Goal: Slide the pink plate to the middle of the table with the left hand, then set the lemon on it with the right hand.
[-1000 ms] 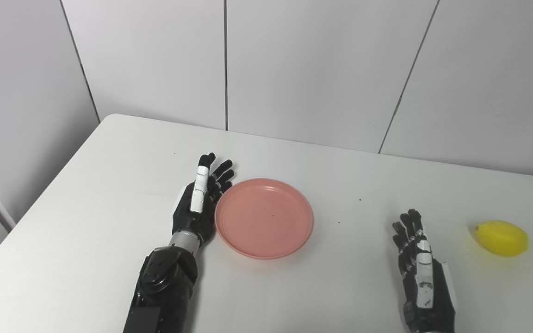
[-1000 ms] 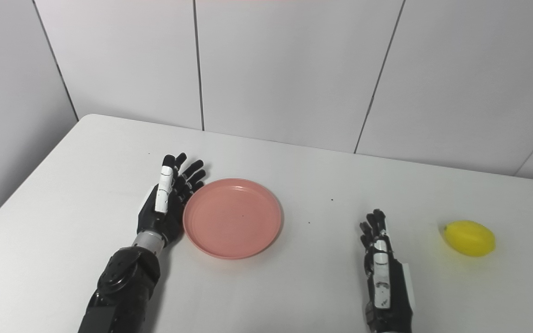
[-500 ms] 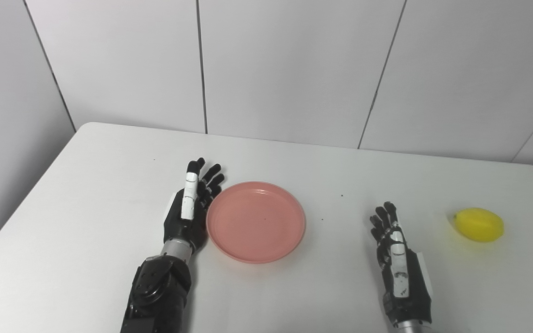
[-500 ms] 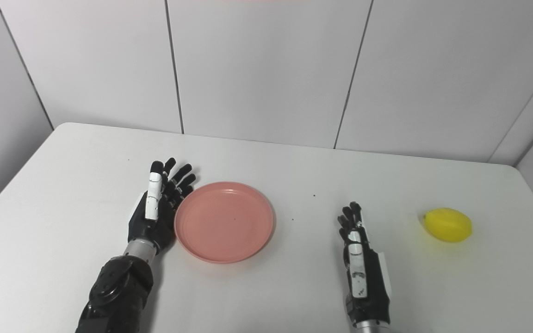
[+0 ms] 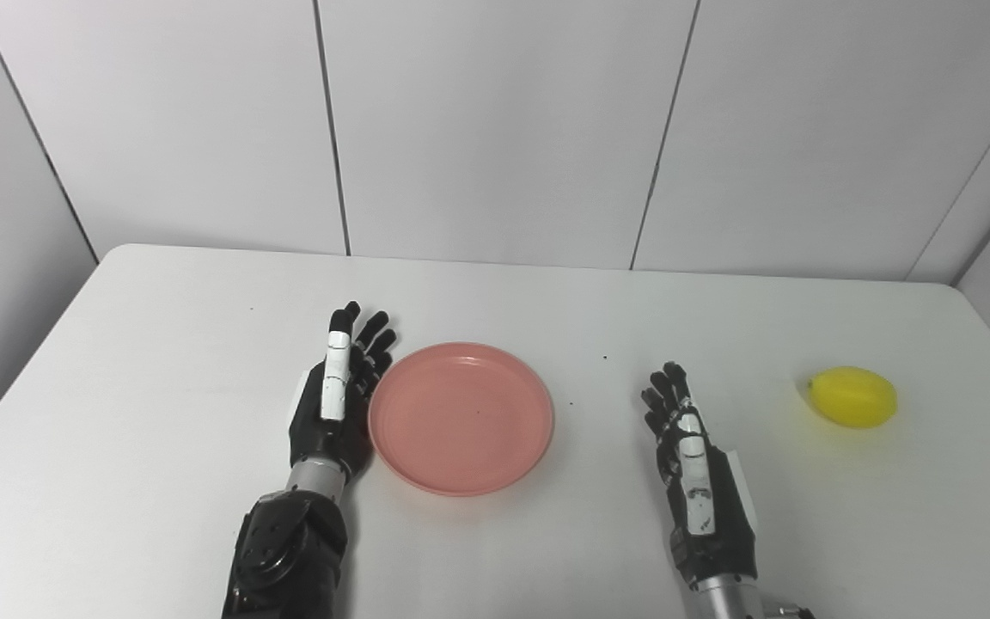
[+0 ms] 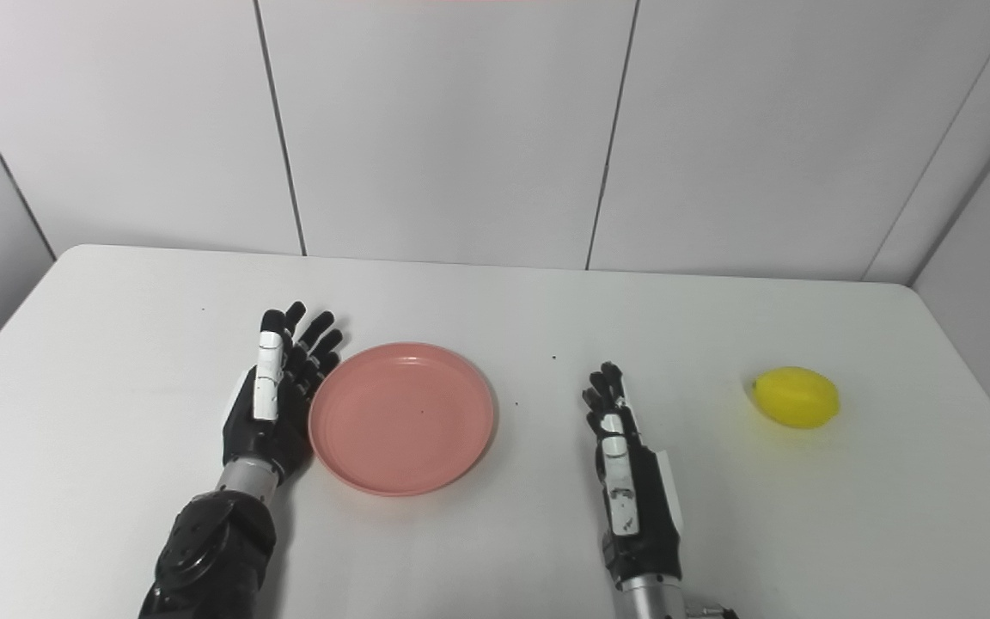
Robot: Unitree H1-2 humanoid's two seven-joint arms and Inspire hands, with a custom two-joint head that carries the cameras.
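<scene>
A round pink plate (image 5: 461,418) lies flat on the white table (image 5: 160,344), a little left of the middle. My left hand (image 5: 336,395) stands on edge beside the plate's left rim, fingers straight and apart, palm against the rim. My right hand (image 5: 693,460) is open and empty, fingers straight, to the right of the plate with a gap between them. A yellow lemon (image 5: 853,396) lies on the table further right, apart from the right hand. The lemon also shows in the right eye view (image 6: 797,397).
The table's rounded far edge runs along a white panelled wall (image 5: 495,129). The table's right edge is well to the right of the lemon. A few small dark specks mark the tabletop near the plate.
The whole picture has shifted to the left, so the camera has turned right. The left hand stays against the plate's left rim. The plate has slid right and the right hand has moved left; the lemon shows no clear move of its own.
</scene>
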